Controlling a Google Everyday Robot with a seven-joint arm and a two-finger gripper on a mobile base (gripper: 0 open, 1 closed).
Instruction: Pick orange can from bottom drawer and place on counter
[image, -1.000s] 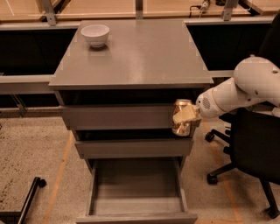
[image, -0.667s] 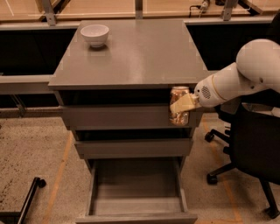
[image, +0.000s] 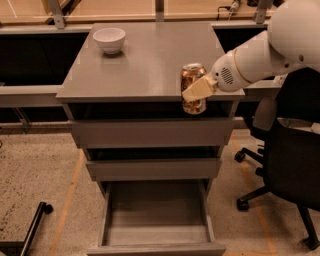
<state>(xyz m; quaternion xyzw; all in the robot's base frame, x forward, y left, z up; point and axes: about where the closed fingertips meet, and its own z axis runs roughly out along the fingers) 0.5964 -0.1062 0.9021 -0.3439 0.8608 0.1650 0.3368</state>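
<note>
At counter (image: 145, 60) edge, claw (image: 195, 91) holding orange can (image: 192, 74)

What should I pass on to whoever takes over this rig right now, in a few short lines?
Hand: shut on the orange can, at the front right edge of the counter.
Orange can: upright, in the air, base just above the counter top, not resting on it.
Bottom drawer: pulled open, nothing seen inside.
Done: can is out of the drawer and lifted.
Left: move it over the counter, set it down away from the white bowl, release.
</note>
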